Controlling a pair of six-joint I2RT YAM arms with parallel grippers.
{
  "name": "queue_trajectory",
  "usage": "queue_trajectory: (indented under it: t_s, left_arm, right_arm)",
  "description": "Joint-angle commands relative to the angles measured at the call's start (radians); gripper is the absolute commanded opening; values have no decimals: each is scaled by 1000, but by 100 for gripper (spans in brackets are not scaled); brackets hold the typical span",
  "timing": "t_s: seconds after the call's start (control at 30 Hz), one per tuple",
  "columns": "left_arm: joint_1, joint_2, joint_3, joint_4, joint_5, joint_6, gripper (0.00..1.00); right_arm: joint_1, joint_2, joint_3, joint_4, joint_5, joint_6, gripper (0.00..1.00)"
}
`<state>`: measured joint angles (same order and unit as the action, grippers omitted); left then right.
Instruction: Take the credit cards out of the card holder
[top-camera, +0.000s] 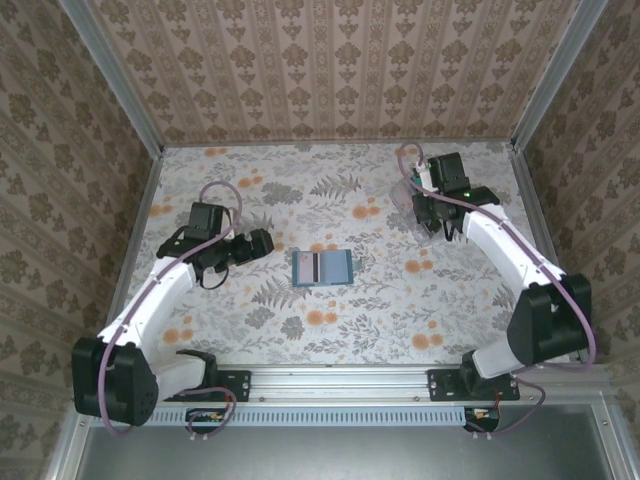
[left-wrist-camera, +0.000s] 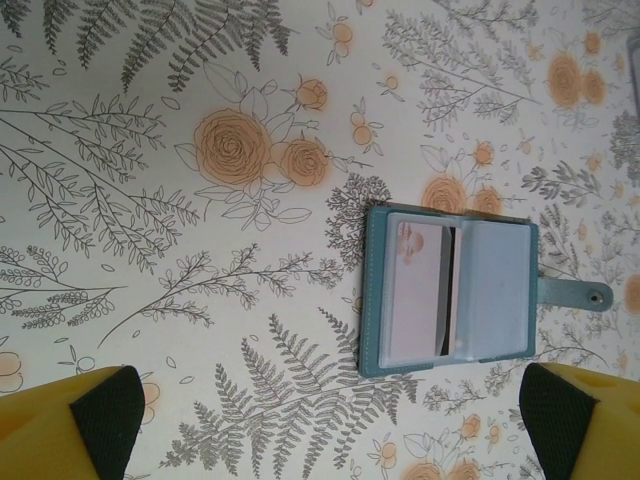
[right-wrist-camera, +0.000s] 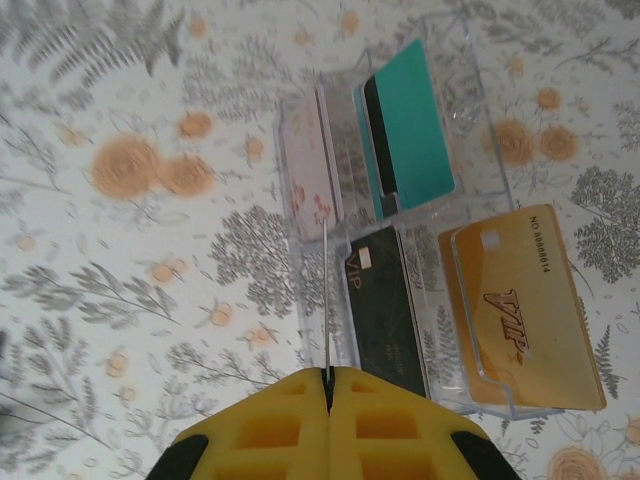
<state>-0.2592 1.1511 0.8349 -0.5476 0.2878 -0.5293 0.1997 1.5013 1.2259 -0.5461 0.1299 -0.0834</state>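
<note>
Holder (top-camera: 322, 268) lies open and flat mid-counter (top-camera: 250, 310). In the left wrist view a pale card (left-wrist-camera: 415, 290) with a dark stripe sits in its left pocket. Left claw (top-camera: 262, 241) hangs just left of the holder, fingers wide apart, nothing in them. Right claw (right-wrist-camera: 328, 378) is well off to the holder's far right, squeezed together on a thin card (right-wrist-camera: 326, 300) seen edge-on. It's over a clear tray (right-wrist-camera: 470, 130) with a teal card (right-wrist-camera: 415, 130), black card (right-wrist-camera: 385, 310) and gold card (right-wrist-camera: 525, 310).
</note>
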Motion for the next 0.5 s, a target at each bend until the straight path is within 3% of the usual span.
queue_trajectory:
  t_s: [0.0,0.23,0.47]
  left_arm:
    - [9,-35,-14,-21,1,22,100]
    - [11,-14,-19,-5,11,18,100]
    - [11,7,-20,11,23,18,100]
  right_arm:
    - [-8,59,50,-41,96,-78,0]
    - [-22,78,-26,113,43,-210,0]
    - [-60,149,10,86,14,-205,0]
